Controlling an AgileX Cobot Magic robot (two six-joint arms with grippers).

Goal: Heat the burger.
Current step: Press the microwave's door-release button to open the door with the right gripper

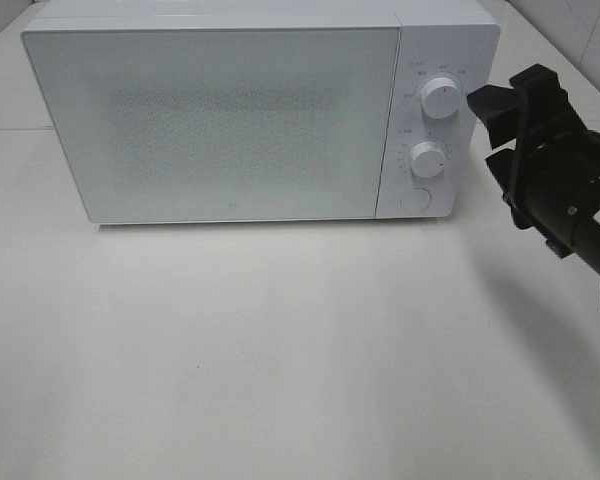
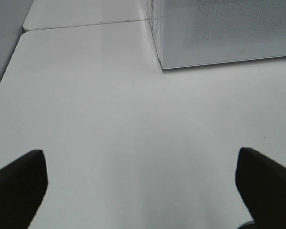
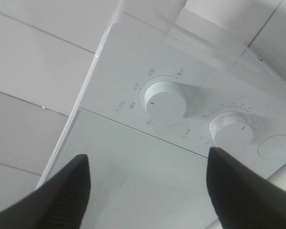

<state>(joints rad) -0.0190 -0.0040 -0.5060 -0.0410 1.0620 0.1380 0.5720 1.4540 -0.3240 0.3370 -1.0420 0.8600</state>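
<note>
Microwave (image 1: 230, 120) sat shut at twelve o'clock on the table (image 1: 280, 350), contents hidden, burger impossible to place, right gripper (image 1: 485, 130) at its three o'clock, jaws parted and empty, left gripper (image 2: 142, 164) jaws wide.

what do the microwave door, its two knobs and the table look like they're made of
Microwave door: likely glass or glossy plastic, white; fine dotted screen shows through it. Upper knob and lower knob: probably moulded plastic, matte white, with even, seamless faces. Table: smooth white with a soft sheen, perhaps laminate or painted board; cannot tell which.
</note>
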